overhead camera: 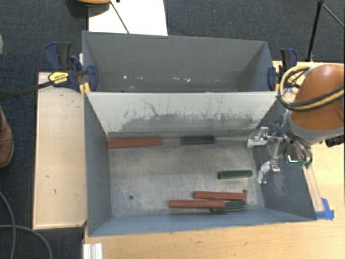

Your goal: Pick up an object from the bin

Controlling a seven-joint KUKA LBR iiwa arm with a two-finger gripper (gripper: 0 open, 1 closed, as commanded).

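Observation:
My gripper (262, 156) hangs over the right side of the bin, against the sloping right wall. It is open, its two metal fingertips (256, 140) spread apart with nothing between them. Closest to it lies a short dark green bar (234, 174), flat on the floor just left of the lower fingertip and apart from it. Toward the front, two red-brown bars (220, 195) (197, 203) lie side by side, with a dark green bar (233, 205) partly tucked beneath them.
Along the back wall rest a longer red-brown bar (135, 142) at the left and a dark green bar (197, 140) near the middle. The bin's walls slope steeply inward. The arm's orange cover and cables sit above the right rim.

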